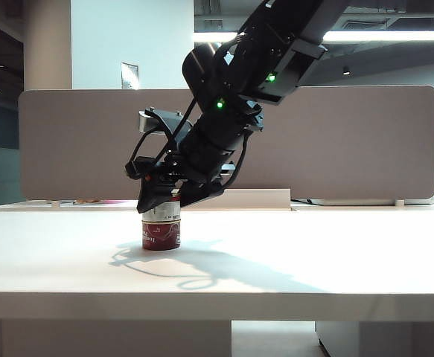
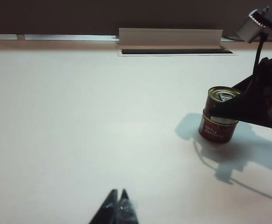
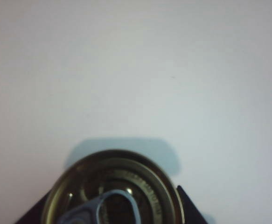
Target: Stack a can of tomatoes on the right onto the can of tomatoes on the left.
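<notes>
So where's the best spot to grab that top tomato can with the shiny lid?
Probably round its upper sides, coming down from above. The top round metal tomato can stands upright on the red-labelled can, so its curved wall is free all round. The right gripper already has its fingers either side there. The left gripper sits far back, shut.

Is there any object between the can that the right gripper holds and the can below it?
No. The right gripper is closed around the upper can, which already seems to sit directly on the lower can. The left gripper stays far away.
</notes>
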Robot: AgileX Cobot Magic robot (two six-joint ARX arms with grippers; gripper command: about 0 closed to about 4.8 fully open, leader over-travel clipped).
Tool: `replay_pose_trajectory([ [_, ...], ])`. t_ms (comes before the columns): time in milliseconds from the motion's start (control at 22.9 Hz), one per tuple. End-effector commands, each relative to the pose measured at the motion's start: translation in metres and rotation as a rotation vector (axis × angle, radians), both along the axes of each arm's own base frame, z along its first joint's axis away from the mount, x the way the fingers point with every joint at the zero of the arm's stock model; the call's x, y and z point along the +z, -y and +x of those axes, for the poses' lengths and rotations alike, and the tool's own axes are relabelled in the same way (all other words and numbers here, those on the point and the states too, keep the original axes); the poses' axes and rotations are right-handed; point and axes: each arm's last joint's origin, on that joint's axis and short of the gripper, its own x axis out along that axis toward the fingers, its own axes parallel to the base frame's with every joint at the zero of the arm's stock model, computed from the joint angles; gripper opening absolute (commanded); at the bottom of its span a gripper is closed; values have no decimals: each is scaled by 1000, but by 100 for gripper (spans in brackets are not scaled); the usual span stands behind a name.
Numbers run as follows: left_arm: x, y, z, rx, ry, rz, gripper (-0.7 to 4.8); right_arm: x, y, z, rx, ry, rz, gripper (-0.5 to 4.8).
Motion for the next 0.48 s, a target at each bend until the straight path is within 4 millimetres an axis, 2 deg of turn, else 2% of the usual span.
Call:
replay_pose_trajectory([
  [44, 1, 0, 0, -5, 8, 2, -6, 6, 0, 1, 0, 16, 16, 243],
  [262, 1, 0, 0, -5, 8, 2, -6, 7, 0, 2, -17, 26, 10, 397],
  [392, 1, 0, 0, -5, 8, 3, -6, 8, 1, 3, -37, 45, 7, 443],
  [480, 1, 0, 0, -5, 8, 2, -6, 9, 0, 3, -40, 53, 11, 446],
])
